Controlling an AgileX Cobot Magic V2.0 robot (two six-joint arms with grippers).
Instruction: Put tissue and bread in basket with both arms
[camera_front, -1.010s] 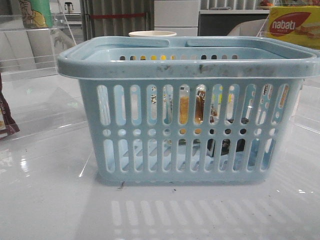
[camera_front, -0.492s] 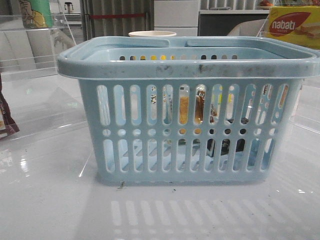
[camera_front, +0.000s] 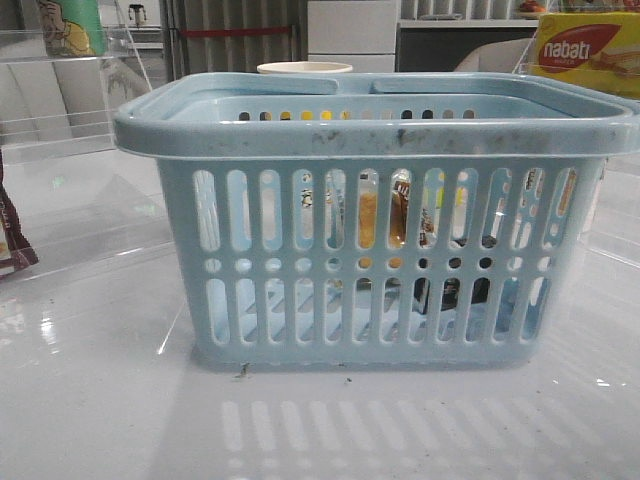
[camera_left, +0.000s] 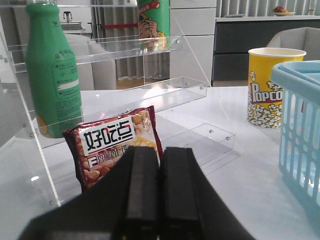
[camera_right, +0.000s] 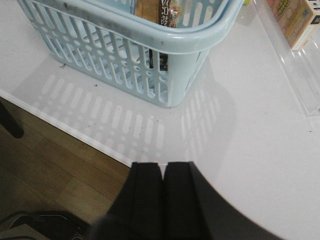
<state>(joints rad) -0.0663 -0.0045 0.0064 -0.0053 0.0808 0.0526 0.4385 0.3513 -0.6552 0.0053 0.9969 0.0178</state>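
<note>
Both grippers read pressed together and empty on my feeds: the left gripper (camera_left: 159, 192) over the table facing a peanut snack bag (camera_left: 116, 146), the right gripper (camera_right: 162, 197) above the table edge. At my twelve o'clock sits the light-blue basket (camera_front: 380, 135). Through its slots I see the bread (camera_front: 369, 218) upright inside and the dark tissue (camera_front: 452, 292) low at the bottom. Beyond it stands a popcorn cup (camera_front: 305, 68).

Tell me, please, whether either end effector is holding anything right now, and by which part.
Nothing is held. The left end effector and right end effector are both shut on nothing; the bread and tissue sit inside the basket.
</note>
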